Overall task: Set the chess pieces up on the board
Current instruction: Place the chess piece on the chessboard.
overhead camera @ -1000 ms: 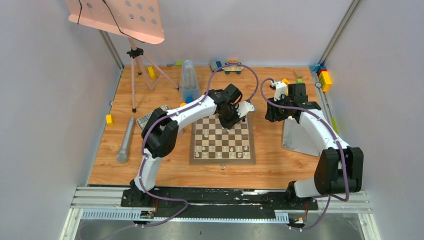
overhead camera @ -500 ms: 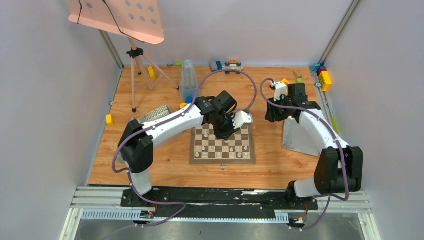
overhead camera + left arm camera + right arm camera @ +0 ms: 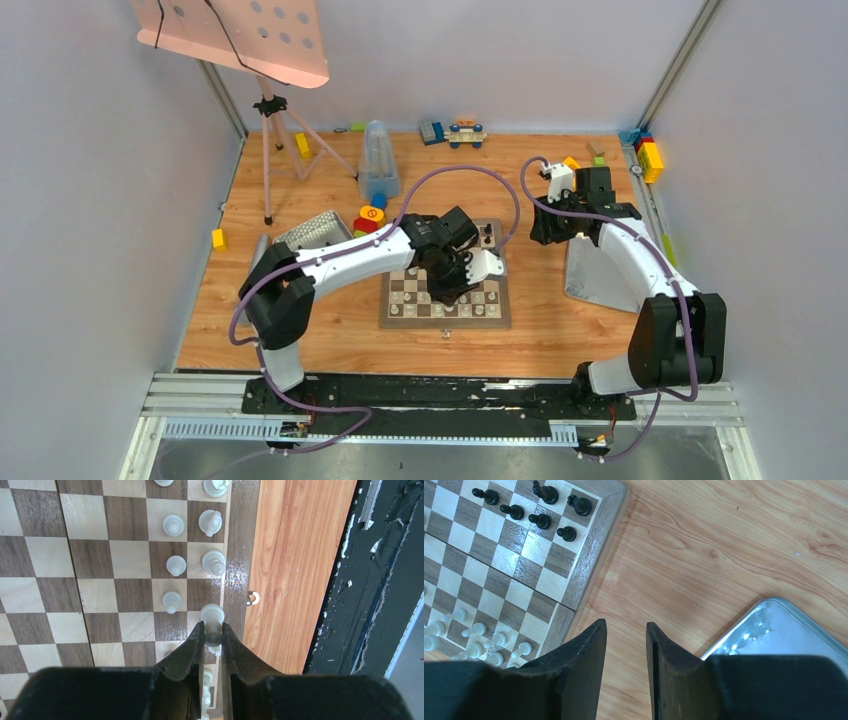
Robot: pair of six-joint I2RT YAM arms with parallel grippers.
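A cream round-headed chess piece is pinched upright in the left gripper (the right gripper is narrowly parted, empty) over the near row of the brown-and-cream checkered wooden board.

The board is glossy varnished wood, the table matt grained wood, the tray shiny metal.

The wood-grain tabletop is pretty cluttered. The chessboard sits flat around the middle, with a small pale object on the wood just beside its near edge. A grey metal tray lies to the right of the board, apart from it. A music stand's tripod stands back left, next to a clear metronome-shaped thing. A toy car and colourful blocks line the back edge, and one yellow block sits by itself far left.
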